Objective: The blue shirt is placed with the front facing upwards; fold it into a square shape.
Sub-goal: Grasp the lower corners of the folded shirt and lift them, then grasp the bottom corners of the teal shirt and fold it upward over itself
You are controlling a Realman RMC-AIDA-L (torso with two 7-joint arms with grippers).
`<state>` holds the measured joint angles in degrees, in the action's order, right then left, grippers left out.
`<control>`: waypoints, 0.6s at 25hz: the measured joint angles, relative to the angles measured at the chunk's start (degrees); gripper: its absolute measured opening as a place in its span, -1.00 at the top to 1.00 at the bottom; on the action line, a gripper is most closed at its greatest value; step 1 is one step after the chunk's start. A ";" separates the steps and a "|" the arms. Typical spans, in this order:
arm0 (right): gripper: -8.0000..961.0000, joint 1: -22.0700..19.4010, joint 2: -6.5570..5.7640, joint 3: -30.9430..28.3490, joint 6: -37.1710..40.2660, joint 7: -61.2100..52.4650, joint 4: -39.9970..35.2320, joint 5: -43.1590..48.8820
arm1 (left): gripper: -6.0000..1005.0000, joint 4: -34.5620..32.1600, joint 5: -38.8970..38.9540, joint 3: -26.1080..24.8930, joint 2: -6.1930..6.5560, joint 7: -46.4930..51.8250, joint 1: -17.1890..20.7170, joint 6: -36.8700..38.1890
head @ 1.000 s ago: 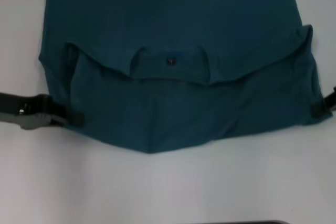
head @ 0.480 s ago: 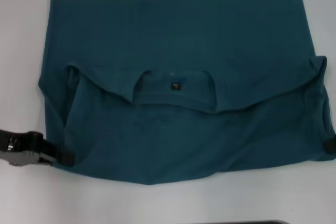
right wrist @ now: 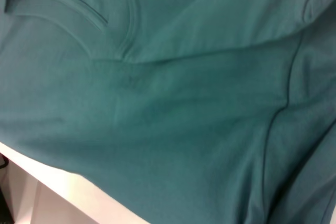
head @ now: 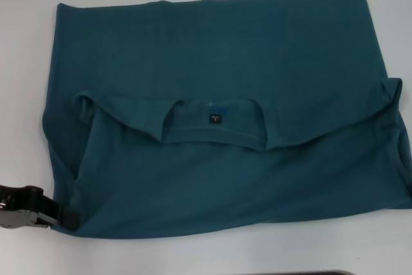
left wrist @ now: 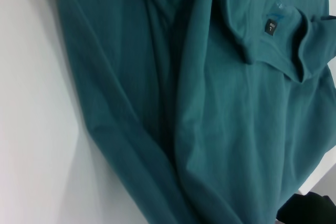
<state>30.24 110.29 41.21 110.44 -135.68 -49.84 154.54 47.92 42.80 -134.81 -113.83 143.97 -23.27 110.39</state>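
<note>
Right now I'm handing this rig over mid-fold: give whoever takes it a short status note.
Left gripper: at the near-left corner of the blue shirt, apparently clamped on the fabric edge.
Right gripper: nearly shut, most likely holding the shirt.
Shirt: lies on the white table, collar end folded over the body, neck tag facing up.
Done: one lengthwise fold, roughly laid.
Left: flatten the sagging folded edge, tuck the sides in, fold to a square.

Setting: plain test bench, lab-type space rather than a home. Evidence: bare white counter point(head: 193, 256) with no furnishings or household clutter on it, and a robot arm's black metal hardware at its near left corner.
</note>
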 joint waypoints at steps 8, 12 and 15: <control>0.85 -0.30 0.01 0.16 1.14 0.90 0.00 0.33 | 0.98 -0.02 -0.62 0.95 -0.07 -0.12 -0.05 1.13; 0.84 -0.51 0.01 0.19 2.06 1.07 0.00 0.54 | 0.97 -0.05 -1.54 0.96 -0.27 -0.43 0.04 1.99; 0.84 -0.76 0.02 0.23 2.55 1.49 0.00 0.59 | 0.97 -0.05 -2.26 0.96 -0.46 -0.82 0.16 2.78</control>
<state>29.48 110.32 41.44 112.99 -134.19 -49.83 155.13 47.87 40.54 -133.85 -114.29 143.16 -23.11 113.18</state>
